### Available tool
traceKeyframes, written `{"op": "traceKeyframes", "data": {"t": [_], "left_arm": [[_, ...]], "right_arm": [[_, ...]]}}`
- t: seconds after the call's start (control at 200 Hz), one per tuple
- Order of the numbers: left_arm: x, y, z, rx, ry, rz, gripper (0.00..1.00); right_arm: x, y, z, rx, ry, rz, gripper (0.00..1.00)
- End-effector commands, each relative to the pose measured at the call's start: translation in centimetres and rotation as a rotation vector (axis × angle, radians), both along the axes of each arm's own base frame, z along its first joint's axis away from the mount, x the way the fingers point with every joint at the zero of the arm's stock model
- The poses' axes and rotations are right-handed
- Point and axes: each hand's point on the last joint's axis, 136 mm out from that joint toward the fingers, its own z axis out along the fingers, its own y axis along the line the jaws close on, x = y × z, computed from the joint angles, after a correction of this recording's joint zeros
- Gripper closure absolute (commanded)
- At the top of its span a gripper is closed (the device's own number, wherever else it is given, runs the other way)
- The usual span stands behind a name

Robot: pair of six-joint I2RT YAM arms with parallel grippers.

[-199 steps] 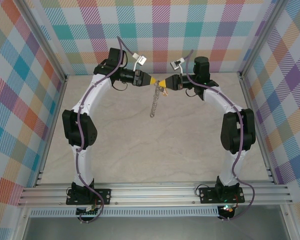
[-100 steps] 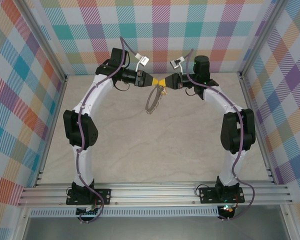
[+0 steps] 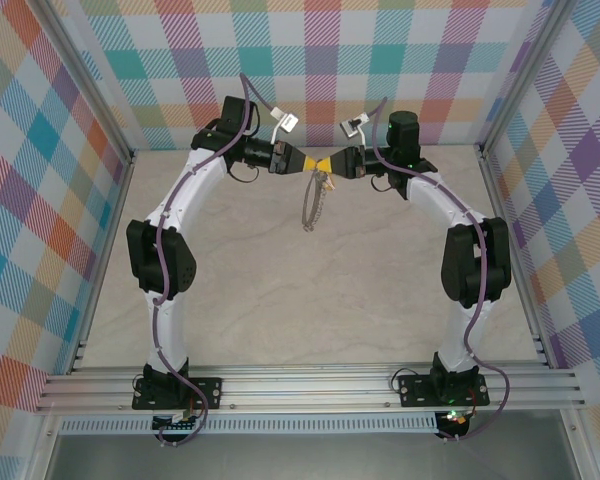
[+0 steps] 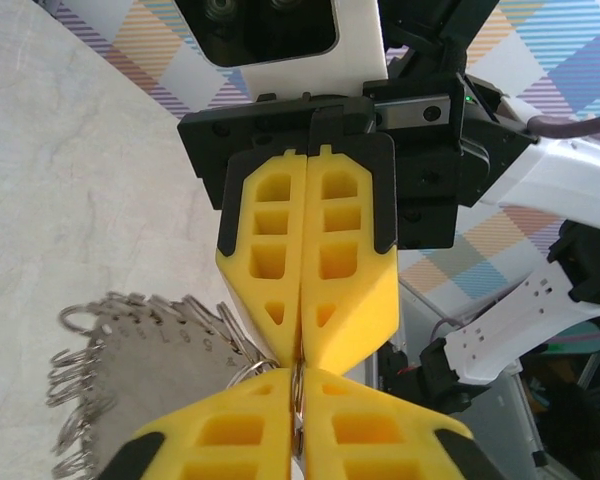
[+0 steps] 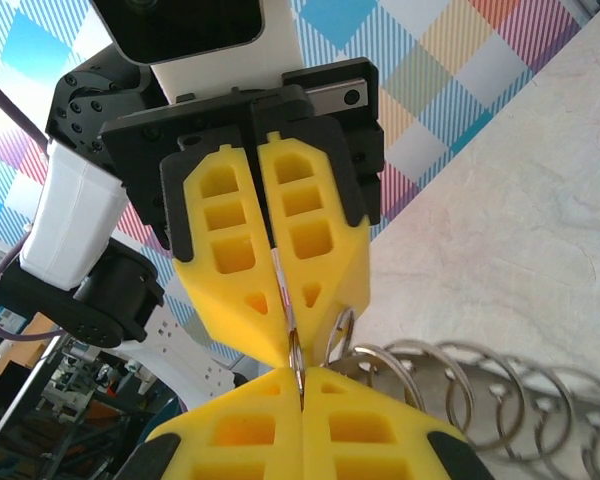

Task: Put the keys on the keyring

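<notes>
Bench: pale marbled top, well below both hands. Both arms reach out and meet tip to tip in the air.

Left hand: clenched, yellow fingers nearly together.

Right hand: clenched likewise, its tips touching the left hand's tips.

Keyring: hangs free under the joined tips, off the bench. In both wrist views its thin wire runs into the seam where the tips meet, so I read each hand as pinching it. The fringe of small loops fans out to one side of the fingers.

Key: I cannot pick it out for certain. A pale sliver sits in the seam of the left hand's fingers, just above the wire. It may be the key seen edge-on.

Judgement: this is the threading step, mid-task. The next move calls for one hand held fixed while the other makes a small, slow slide along the wire. Slack in either grip would likely let the ring fall.
</notes>
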Motion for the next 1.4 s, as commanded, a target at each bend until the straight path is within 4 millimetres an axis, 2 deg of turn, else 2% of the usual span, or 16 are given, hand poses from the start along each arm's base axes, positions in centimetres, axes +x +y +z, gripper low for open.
{"op": "traceKeyframes", "data": {"t": [0.0,0.105,0.185,0.275,0.435,0.585,0.67,0.73,0.955,1.165,1.395], "left_arm": [[-1.9,-1.2,1.9,-0.03,-0.029,-0.06,0.99],[-2.0,-1.4,2.1,-0.025,-0.041,-0.053,1.0],[-1.4,-1.3,2.3,-0.017,-0.05,-0.006,1.0],[-0.9,-1.1,2.8,-0.02,-0.079,0.048,1.0],[-0.8,-0.8,3.6,-0.041,-0.103,0.097,1.0],[-0.9,-0.7,4.1,-0.061,-0.103,0.106,1.0],[-1.0,-0.7,4.3,-0.066,-0.107,0.114,1.0],[-1.2,-0.6,4.4,-0.069,-0.109,0.112,1.0],[-1.5,-0.5,4.4,-0.069,-0.108,0.111,1.0],[-1.3,-0.4,5.3,-0.103,-0.142,0.142,1.0],[-1.3,0.0,6.8,-0.172,-0.159,0.203,1.0]], "right_arm": [[-0.3,0.2,1.0,0.014,-0.055,0.012,1.0],[-0.4,0.0,1.0,0.011,-0.054,-0.002,1.0],[-0.5,-0.4,1.1,0.008,-0.057,-0.024,0.82],[-0.7,-1.2,1.0,0.004,-0.062,-0.055,0.72],[-1.7,-2.4,0.4,-0.001,-0.059,-0.09,0.69],[-2.5,-2.7,-0.3,-0.005,-0.052,-0.103,0.69],[-2.7,-2.8,-0.5,-0.006,-0.05,-0.107,0.7],[-2.8,-2.9,-0.6,-0.006,-0.048,-0.11,0.74],[-2.8,-2.8,0.0,0.011,-0.05,-0.109,1.0],[-3.1,-2.4,0.2,0.025,-0.05,-0.119,1.0],[-4.2,-0.6,0.4,0.031,-0.062,-0.108,1.0]]}}
